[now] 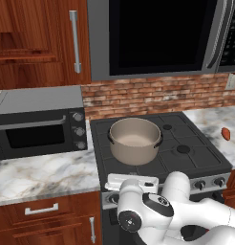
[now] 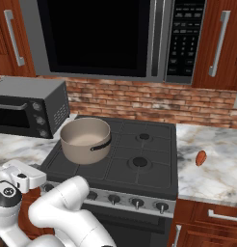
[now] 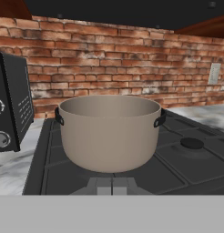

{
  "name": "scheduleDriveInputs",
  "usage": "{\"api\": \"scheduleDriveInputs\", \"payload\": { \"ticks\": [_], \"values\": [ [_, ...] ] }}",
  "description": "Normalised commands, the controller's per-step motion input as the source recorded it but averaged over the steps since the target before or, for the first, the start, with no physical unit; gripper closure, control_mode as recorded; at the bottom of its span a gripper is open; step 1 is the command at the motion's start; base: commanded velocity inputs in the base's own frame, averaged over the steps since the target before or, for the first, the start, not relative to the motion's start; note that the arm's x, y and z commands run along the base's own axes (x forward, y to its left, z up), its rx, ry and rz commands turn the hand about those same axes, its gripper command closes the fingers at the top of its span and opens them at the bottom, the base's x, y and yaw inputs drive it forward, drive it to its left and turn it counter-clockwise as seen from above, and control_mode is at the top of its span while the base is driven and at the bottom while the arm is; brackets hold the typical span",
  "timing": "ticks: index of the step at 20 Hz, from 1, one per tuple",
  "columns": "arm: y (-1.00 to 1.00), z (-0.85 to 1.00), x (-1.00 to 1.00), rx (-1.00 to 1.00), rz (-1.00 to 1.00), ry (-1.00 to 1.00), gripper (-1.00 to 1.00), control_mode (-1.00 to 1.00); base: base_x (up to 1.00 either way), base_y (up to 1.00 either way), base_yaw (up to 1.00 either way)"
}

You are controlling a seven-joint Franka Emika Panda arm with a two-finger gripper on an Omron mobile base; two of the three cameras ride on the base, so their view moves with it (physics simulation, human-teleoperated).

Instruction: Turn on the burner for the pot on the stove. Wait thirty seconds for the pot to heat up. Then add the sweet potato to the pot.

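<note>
Operator, your pot (image 1: 135, 140) sits on the stove (image 1: 205, 155) at centre frame in the left base view, over the front-left burner (image 1: 114, 165), whose dark grate shows around the pot's base. In the right base view the same pot (image 2: 85, 139) stands left of centre, upright, its pale inside showing nothing in it. The hand view puts the pot (image 3: 109, 132) square in the middle of the frame, with its two dark side handles at the rim on either side.

Your sweet potato (image 1: 225, 133) lies on the marble counter (image 1: 38, 174) at the right edge of the left base view, well apart from the pot; in the right base view it (image 2: 201, 157) rests on the counter right of the stove.

Your gripper (image 3: 112, 187) shows at the bottom centre of the hand view, low at the stove's front edge, just before the pot. Its fingers are closed fully together and hold nothing. Whether they touch a knob you cannot tell from these views.

The row of knobs (image 2: 137, 203) runs along the steel front strip. A grey toaster oven (image 1: 40, 124) stands on the counter at left, beside the stove. A microwave (image 1: 162, 36) hangs above.
</note>
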Motion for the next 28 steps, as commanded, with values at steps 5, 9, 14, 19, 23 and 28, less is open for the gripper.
{"api": "scheduleDriveInputs", "payload": {
  "ticks": [5,9,14,19,23,28],
  "values": [
    [0.0,0.0,0.0,0.0,0.0,0.0,1.0,-1.0,0.0,0.0,0.0],
    [0.0,0.0,0.0,0.0,0.0,0.0,1.0,-1.0,0.0,0.0,0.0],
    [0.0,0.0,0.0,0.0,0.0,0.0,1.0,-1.0,0.0,0.0,0.0],
    [0.0,0.0,0.0,0.0,0.0,0.0,1.0,-1.0,0.0,0.0,0.0],
    [0.0,0.0,0.0,0.0,0.0,0.0,1.0,-1.0,0.0,0.0,0.0],
    [0.0,0.0,0.0,0.0,0.0,0.0,1.0,-1.0,0.0,0.0,0.0]
  ]
}}
